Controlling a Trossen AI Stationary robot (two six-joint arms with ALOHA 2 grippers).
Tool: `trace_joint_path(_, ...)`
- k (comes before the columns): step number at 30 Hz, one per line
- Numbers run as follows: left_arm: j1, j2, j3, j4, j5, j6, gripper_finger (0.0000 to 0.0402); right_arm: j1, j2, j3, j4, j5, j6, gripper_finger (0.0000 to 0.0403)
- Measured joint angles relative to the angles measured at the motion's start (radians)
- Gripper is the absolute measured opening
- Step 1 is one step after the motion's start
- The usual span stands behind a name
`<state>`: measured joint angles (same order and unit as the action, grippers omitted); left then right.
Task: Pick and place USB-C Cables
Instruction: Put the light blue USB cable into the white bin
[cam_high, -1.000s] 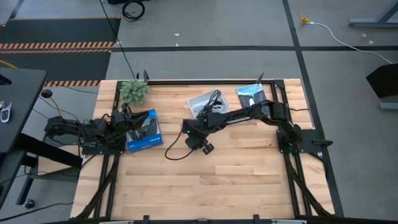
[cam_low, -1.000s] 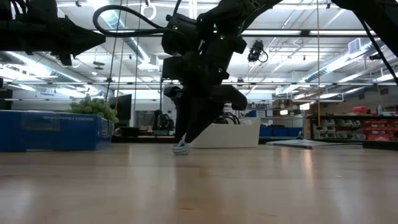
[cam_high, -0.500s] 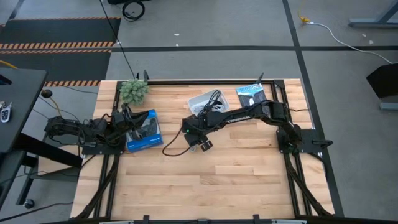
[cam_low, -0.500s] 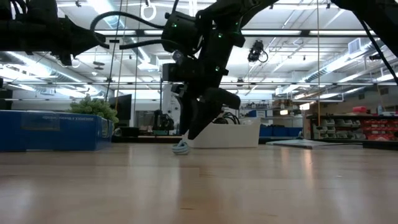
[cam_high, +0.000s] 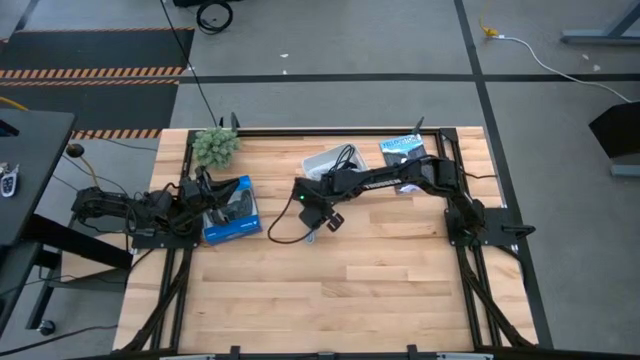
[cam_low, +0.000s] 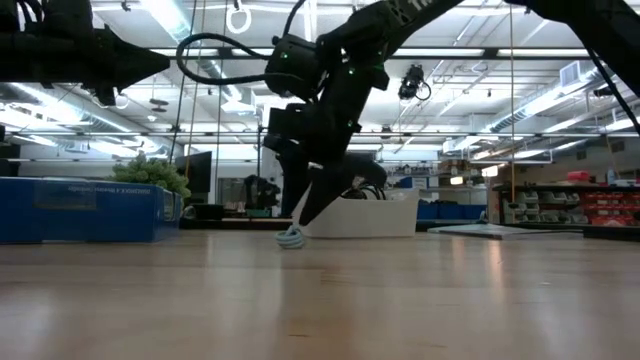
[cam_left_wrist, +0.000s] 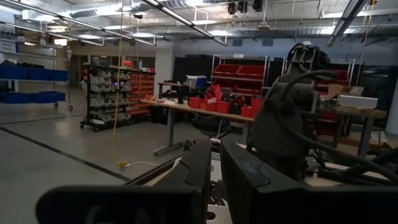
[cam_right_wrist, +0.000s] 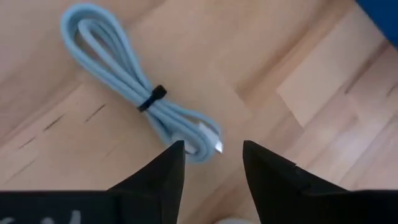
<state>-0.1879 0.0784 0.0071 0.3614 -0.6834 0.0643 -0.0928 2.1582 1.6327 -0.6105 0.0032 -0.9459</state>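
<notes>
A pale blue-grey USB-C cable (cam_right_wrist: 127, 79), coiled and bound by a black tie, lies flat on the wooden table (cam_high: 380, 280). In the low view it is a small bundle (cam_low: 292, 237). My right gripper (cam_right_wrist: 212, 148) is open and slants down over the cable's connector end (cam_right_wrist: 210, 140), one finger on either side of that end. Whether a finger touches the cable, I cannot tell. Black cables (cam_high: 346, 157) lie in the white tray (cam_high: 316, 161) at the far middle. My left gripper (cam_left_wrist: 215, 180) stays shut at the table's left edge, by the blue box (cam_high: 232, 208).
A small green plant (cam_high: 215, 147) stands at the far left corner. A flat blue and black package (cam_high: 403, 153) lies right of the tray. A dark cord of the right arm loops out beside its wrist (cam_high: 272, 234). Bare wood stretches along the near half of the table.
My right gripper has moved a little toward the table's far edge and rolled about its own axis, staying low over the pale cable. The cable has not moved.
</notes>
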Motion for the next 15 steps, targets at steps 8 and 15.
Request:
trace_joint_path(8, 0.000, 0.000, 0.000, 0.000, 0.000, 0.000, 0.0043, -0.006, 0.000, -0.072, 0.053, -0.048, -0.044, 0.0152)
trace_joint_path(15, 0.000, 0.000, 0.000, 0.000, 0.000, 0.000, 0.0043, -0.006, -0.003, -0.093, 0.064, -0.050, -0.019, 0.0082)
